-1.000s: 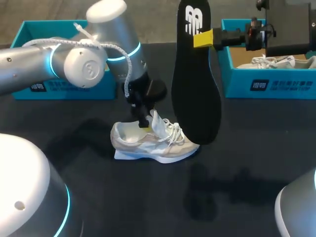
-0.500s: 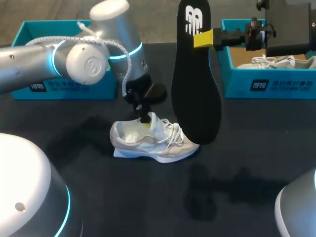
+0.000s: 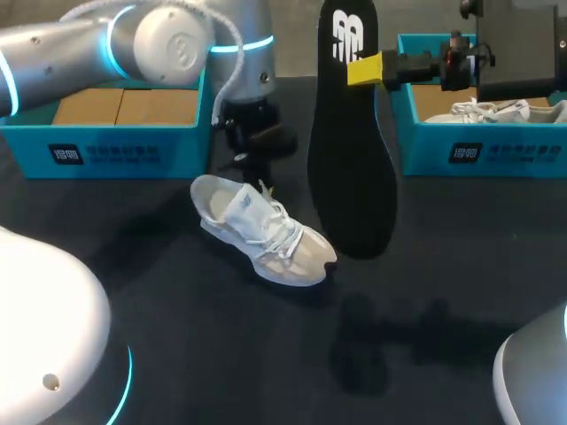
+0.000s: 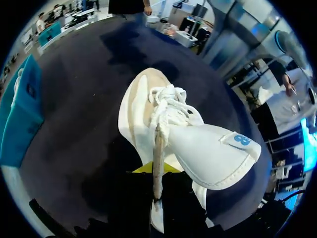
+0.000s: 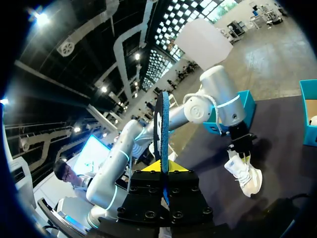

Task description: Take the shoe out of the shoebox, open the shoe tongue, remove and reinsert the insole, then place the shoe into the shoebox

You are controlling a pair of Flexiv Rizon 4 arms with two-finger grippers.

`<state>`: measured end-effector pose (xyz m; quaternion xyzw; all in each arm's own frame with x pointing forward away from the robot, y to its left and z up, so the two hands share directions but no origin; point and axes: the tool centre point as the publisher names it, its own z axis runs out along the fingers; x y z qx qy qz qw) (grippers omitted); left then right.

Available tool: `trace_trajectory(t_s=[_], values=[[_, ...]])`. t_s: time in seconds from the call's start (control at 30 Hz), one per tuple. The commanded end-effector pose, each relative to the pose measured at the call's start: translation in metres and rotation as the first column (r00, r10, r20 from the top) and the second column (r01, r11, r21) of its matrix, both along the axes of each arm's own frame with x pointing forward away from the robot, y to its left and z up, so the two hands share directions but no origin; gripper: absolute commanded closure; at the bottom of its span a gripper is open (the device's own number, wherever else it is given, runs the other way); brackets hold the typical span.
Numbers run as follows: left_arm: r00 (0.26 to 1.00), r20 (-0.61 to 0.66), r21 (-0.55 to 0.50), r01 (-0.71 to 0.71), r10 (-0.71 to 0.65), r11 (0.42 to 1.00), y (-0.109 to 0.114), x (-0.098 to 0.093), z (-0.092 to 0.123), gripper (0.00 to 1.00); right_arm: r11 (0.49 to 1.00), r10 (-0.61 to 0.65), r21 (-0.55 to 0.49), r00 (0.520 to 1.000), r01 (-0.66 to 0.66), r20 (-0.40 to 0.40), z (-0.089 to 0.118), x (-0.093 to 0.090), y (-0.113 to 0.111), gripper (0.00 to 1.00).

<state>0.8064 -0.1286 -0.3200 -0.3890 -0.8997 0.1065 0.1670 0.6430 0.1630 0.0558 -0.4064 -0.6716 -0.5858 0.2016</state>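
Right gripper [image 3: 365,69] is clamping the insole [image 3: 350,168] upright. Shoe [image 3: 266,235] is lying on the table [image 3: 177,354], toe pointing 4 o'clock. Left gripper [image 3: 259,177] is hovering at its tongue [image 4: 210,153], which is blocking my view: can't tell its jaws.

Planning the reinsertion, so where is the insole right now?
In the head view the insole hangs upright, clamped in the right gripper, between the shoe and the right-hand shoebox.

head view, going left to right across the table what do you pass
left shoebox → shoe lying on the table → black insole held upright → right shoebox
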Motion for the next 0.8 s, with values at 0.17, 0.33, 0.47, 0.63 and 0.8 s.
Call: trace_trajectory(t_s=[0.17, 0.33, 0.47, 0.63, 0.8], values=[[0.762, -0.273, 0.088, 0.628, -0.588, 0.773, -0.020, 0.005, 0.021, 1.00, 1.000, -0.001, -0.001, 1.000, 0.001, -0.001, 0.000, 0.002, 0.003, 1.00], [0.738, -0.287, 0.116, 0.660, -0.611, 0.743, -0.031, 0.012, 0.019, 1.00, 1.000, -0.001, -0.001, 1.000, 0.001, -0.001, 0.000, 0.002, 0.003, 1.00], [0.719, -0.292, 0.126, 0.683, -0.631, 0.720, -0.038, 0.016, 0.017, 1.00, 1.000, -0.001, -0.001, 1.000, 0.001, -0.001, 0.000, 0.002, 0.003, 1.00], [0.715, -0.292, 0.137, 0.689, -0.635, 0.712, -0.046, 0.024, 0.012, 1.00, 1.000, -0.001, -0.001, 1.000, 0.001, -0.001, 0.000, 0.002, 0.003, 1.00], [0.690, -0.307, 0.143, 0.714, -0.655, 0.685, -0.054, 0.029, 0.008, 1.00, 1.000, -0.001, -0.001, 1.000, 0.001, -0.001, 0.000, 0.002, 0.003, 1.00]])
